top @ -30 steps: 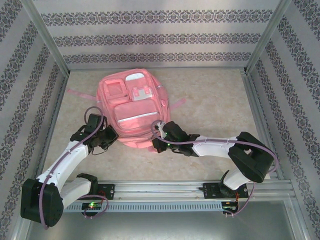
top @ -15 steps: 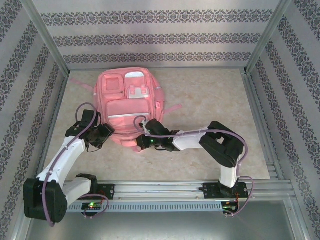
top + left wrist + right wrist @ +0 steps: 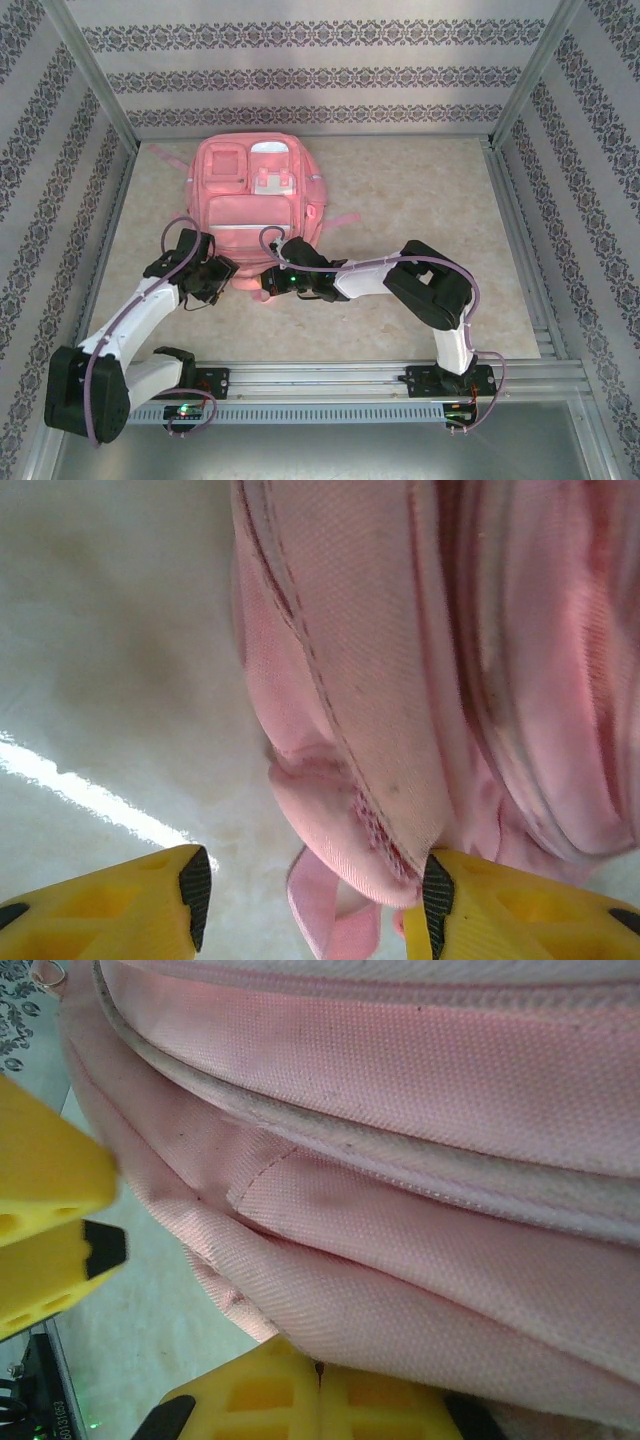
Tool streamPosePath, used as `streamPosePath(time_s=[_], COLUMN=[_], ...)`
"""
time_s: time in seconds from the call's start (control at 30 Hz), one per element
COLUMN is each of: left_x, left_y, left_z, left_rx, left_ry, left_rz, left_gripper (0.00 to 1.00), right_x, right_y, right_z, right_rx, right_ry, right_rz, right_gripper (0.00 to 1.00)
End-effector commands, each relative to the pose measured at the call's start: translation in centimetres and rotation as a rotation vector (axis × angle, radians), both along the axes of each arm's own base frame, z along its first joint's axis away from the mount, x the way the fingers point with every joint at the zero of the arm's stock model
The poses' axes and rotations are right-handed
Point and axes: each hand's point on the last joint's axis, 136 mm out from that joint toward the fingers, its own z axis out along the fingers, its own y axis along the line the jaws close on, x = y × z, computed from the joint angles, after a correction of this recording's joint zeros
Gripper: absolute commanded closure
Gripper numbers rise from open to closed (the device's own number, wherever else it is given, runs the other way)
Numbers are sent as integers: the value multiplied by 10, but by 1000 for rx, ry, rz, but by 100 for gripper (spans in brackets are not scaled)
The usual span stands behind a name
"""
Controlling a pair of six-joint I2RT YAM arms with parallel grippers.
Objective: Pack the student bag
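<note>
**Shifted leftward, farther back: large soft pink fabric student bag (image 3: 255, 190)**

Lies flat on beige bench (image 3: 420, 200), far-left area. Left pincer (image 3: 310, 880) spread around near corner; right pincer (image 3: 272, 283) pressed together at near edge. Advice: close squarely on corner fabric before lifting.

This looks like a robotics lab cell, not a lived-in room. The pale marbled worktop (image 3: 420, 200) is boxed in on the left, right and far sides by flat panels (image 3: 320, 75) papered in grey patterned stripes, and bare aluminium posts (image 3: 90, 70) hold them up. Along the near edge runs an aluminium rail (image 3: 320, 372) above a slotted cable duct (image 3: 320, 412). Two black-and-white arms (image 3: 130, 315) (image 3: 440, 295) are bolted to the rail, with lilac cables (image 3: 430, 262) looping along them and small green lights (image 3: 185, 409) glowing at their bases. A pink student bag (image 3: 255, 195) lies on the worktop, an everyday thing among the hardware.
</note>
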Motion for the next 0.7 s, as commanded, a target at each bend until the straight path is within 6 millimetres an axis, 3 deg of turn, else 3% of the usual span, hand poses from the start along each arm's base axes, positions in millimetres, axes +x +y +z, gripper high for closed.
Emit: streamPosePath(time_s=[0.0,0.17,0.4,0.67], left_x=[24,45,56,49], left_y=[-7,-8,-13,-11], left_z=[6,17,8,30], left_rx=[-36,-26,-31,-15], left_ry=[-69,-139,-142,-203], left_rz=[24,17,-5,-44], left_gripper=[43,50,66,81], right_x=[-12,-16,-20,-21], right_y=[-3,-7,-9,-11], right_z=[-29,-30,-30,-31], right_rx=[-66,-90,-95,-94], right_ry=[61,42,42,46], right_rz=[9,20,31,28], right_gripper=[100,100,100,100])
